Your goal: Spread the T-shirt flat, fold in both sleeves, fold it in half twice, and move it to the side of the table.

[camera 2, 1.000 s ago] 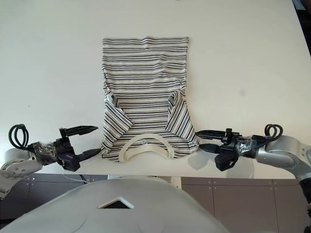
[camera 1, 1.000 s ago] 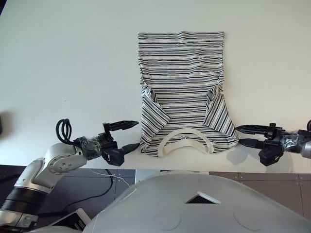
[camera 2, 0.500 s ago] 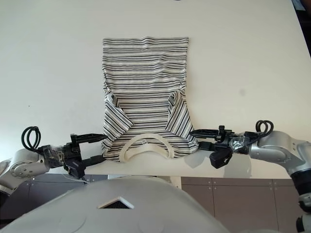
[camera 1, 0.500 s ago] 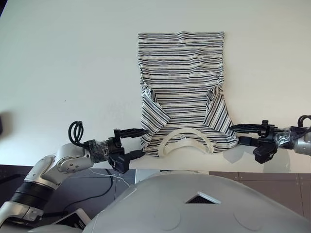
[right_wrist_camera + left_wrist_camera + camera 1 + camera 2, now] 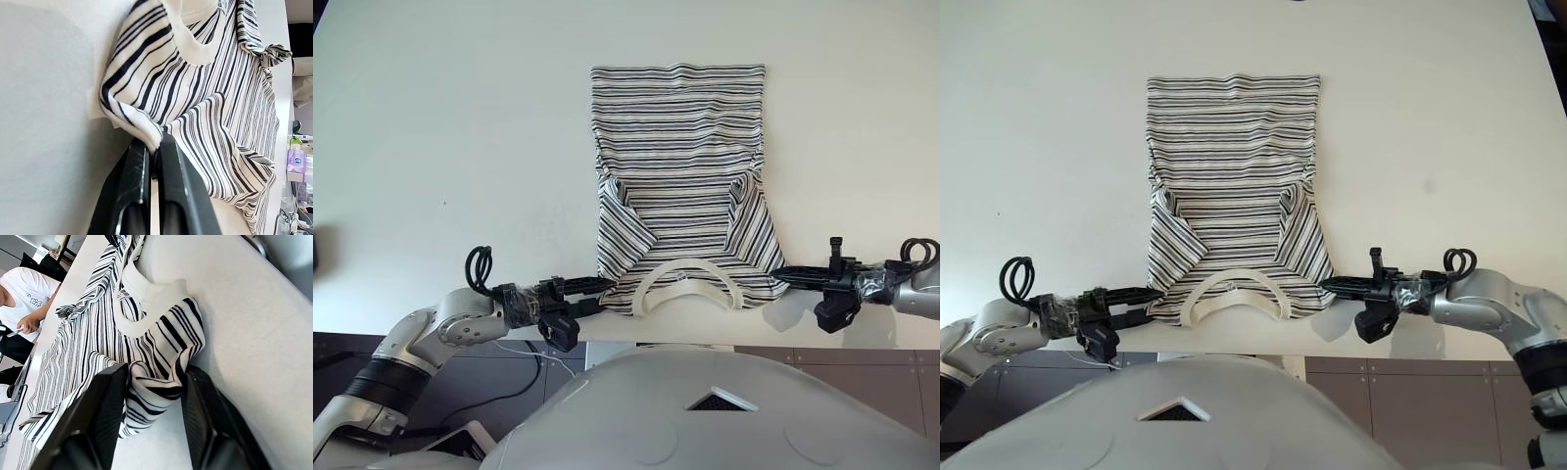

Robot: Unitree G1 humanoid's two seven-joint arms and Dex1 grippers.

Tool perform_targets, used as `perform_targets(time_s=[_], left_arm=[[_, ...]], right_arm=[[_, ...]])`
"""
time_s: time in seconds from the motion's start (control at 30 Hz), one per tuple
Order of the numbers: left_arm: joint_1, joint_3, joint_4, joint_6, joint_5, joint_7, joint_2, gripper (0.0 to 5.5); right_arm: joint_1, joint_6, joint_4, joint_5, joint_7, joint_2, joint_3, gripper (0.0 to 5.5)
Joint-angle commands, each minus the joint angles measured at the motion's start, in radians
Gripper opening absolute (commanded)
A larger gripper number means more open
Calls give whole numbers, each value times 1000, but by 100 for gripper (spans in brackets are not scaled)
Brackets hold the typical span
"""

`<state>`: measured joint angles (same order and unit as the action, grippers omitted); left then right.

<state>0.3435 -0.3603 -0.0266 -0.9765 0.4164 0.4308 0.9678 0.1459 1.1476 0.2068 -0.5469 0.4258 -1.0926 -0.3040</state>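
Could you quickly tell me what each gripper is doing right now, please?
Left gripper: open, straddling a near corner of the T-shirt.
Right gripper: shut on the T-shirt's other near corner.

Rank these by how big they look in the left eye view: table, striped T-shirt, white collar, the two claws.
Largest first: table, T-shirt, collar, then left claw and right claw, which look about alike.

Table: white, matte, evenly lit from above, soft shadows only. Below its near edge: grey-brown cabinet fronts, small screws at panel corners. Left side: darker panels, loose cables hanging in front
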Motion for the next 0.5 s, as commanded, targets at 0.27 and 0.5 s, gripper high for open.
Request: perform_targets(time_s=[0.27, 0.5], left_arm=[[33, -11, -73, 125, 40, 62, 5, 56], [225, 27, 248, 375, -317, 206, 136, 12]], right_arm=[[1, -57, -2, -22, 27, 34, -18, 10], [205, -372, -285, 505, 282, -136, -90, 10]])
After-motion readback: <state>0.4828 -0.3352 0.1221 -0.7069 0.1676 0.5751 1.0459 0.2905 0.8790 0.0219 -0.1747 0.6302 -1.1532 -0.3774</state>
